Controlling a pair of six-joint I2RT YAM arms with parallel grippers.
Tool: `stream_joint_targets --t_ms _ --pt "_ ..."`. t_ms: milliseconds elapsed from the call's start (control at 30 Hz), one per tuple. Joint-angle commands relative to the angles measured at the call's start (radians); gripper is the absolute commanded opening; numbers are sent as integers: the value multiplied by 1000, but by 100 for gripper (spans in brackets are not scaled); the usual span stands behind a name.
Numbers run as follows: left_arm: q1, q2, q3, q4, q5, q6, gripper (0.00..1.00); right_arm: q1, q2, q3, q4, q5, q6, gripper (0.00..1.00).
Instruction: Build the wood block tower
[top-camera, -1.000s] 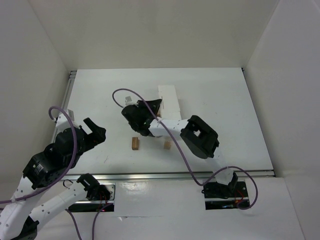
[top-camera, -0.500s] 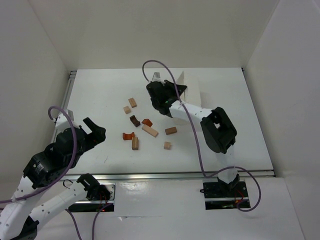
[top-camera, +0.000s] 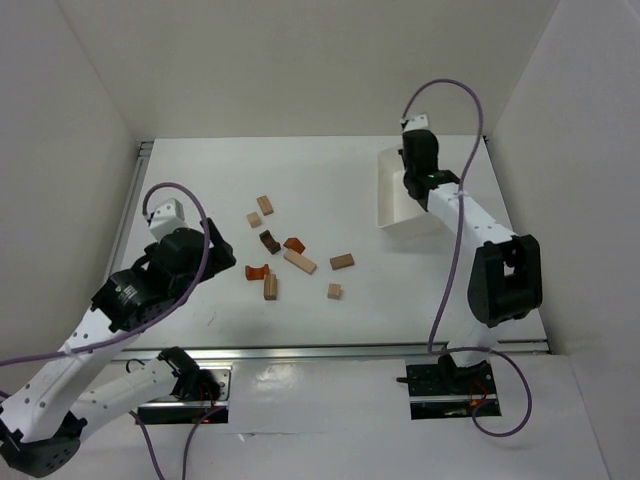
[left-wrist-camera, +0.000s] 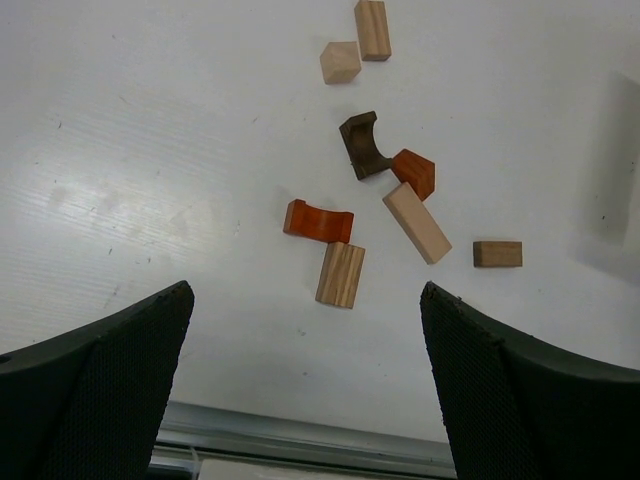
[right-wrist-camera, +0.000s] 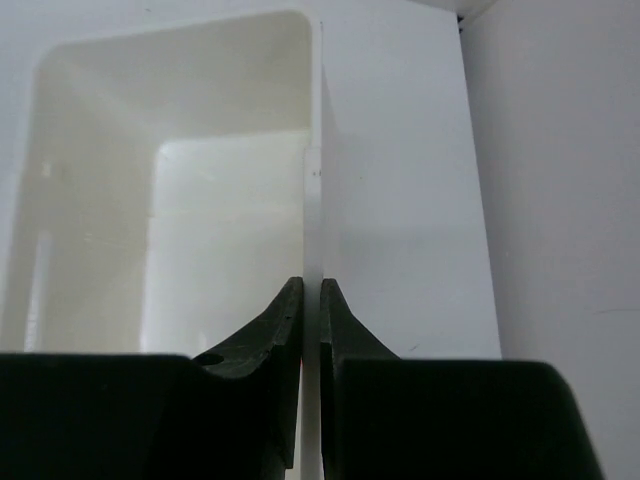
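Several small wooden blocks lie scattered on the table left of centre: a dark brown arch (top-camera: 270, 241), a reddish-orange wedge (top-camera: 294, 243), a reddish-orange arch (top-camera: 257, 271), a long tan bar (top-camera: 299, 261) and other tan pieces (top-camera: 270, 287). They also show in the left wrist view, with the tan block (left-wrist-camera: 340, 275) nearest. My left gripper (left-wrist-camera: 305, 300) is open and empty, hovering above and just short of them; it also shows in the top view (top-camera: 208, 252). My right gripper (right-wrist-camera: 310, 288) is shut on the wall of the white tray (right-wrist-camera: 312, 150).
The white tray (top-camera: 392, 205) is held at the back right, tilted, and its inside (right-wrist-camera: 200, 200) looks empty. White walls enclose the table on three sides. A metal rail (left-wrist-camera: 300, 445) runs along the near edge.
My right arm swung the white tray from the table's middle to the back right, leaving the blocks spread on the table. My left arm moved in towards the blocks.
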Motion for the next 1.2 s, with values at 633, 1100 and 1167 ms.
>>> stream_joint_targets --t_ms 633,1100,1167 --pt "-2 434 186 226 9 149 100 -414 163 10 89 -374 144 0" --pt "278 595 315 278 317 285 100 -432 208 168 8 -458 115 73" --pt "287 595 329 269 317 314 100 -432 139 156 8 -571 91 83"
